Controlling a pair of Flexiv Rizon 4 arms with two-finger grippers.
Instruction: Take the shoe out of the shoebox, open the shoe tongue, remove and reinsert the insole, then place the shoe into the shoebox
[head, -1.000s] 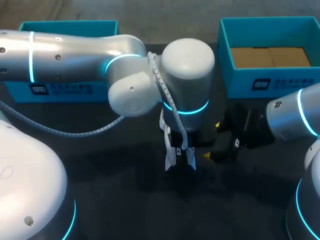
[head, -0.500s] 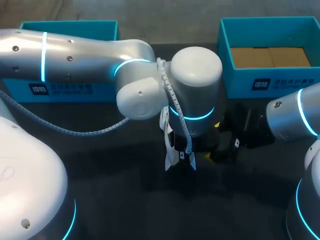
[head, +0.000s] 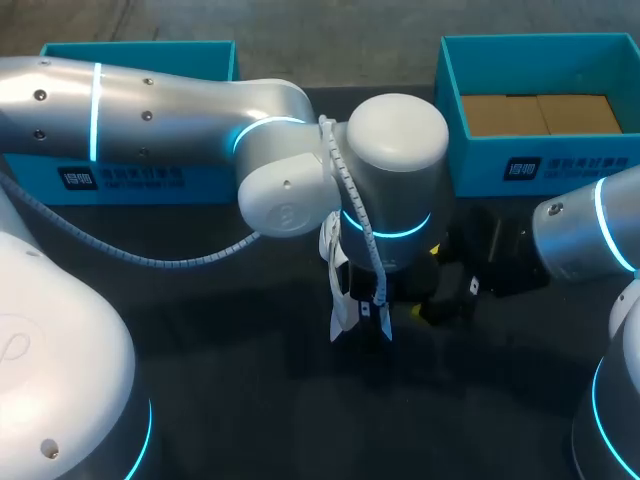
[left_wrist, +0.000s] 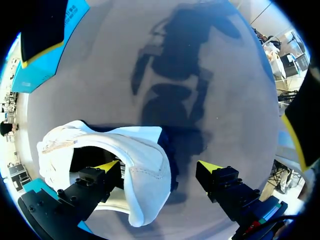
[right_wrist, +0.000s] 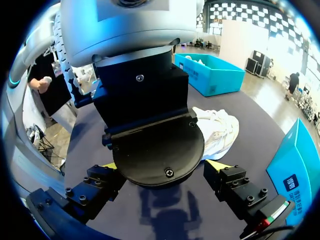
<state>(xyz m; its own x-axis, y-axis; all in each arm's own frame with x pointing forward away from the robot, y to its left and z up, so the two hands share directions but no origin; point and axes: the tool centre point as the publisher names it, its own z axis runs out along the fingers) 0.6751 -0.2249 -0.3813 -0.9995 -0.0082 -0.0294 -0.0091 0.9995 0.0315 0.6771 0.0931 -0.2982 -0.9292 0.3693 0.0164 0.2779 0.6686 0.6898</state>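
Note:
A white shoe (left_wrist: 135, 165) lies on the dark table, and only a strip of it (head: 343, 312) shows below my left arm's wrist (head: 395, 170) in the head view. My left gripper (left_wrist: 159, 167) is open and straddles the shoe's collar. One yellow-tipped finger (left_wrist: 107, 166) is at the shoe's opening, the other (left_wrist: 210, 167) is over bare table. My right gripper (right_wrist: 162, 165) is open close behind the left gripper's black body (right_wrist: 150, 135), with nothing held. The shoe (right_wrist: 220, 131) peeks out beyond that body. The teal shoebox (head: 450, 110) stands at the back right.
A second teal box (head: 135, 175) stands at the back left. The right box has brown cardboard (head: 540, 113) inside. My right arm (head: 585, 235) comes in low just in front of the right box, its gripper (head: 440, 300) beside the left wrist.
My left arm has shifted a little to the right over the shoe. The shoe and my right arm have stayed in place, and both grippers remain open.

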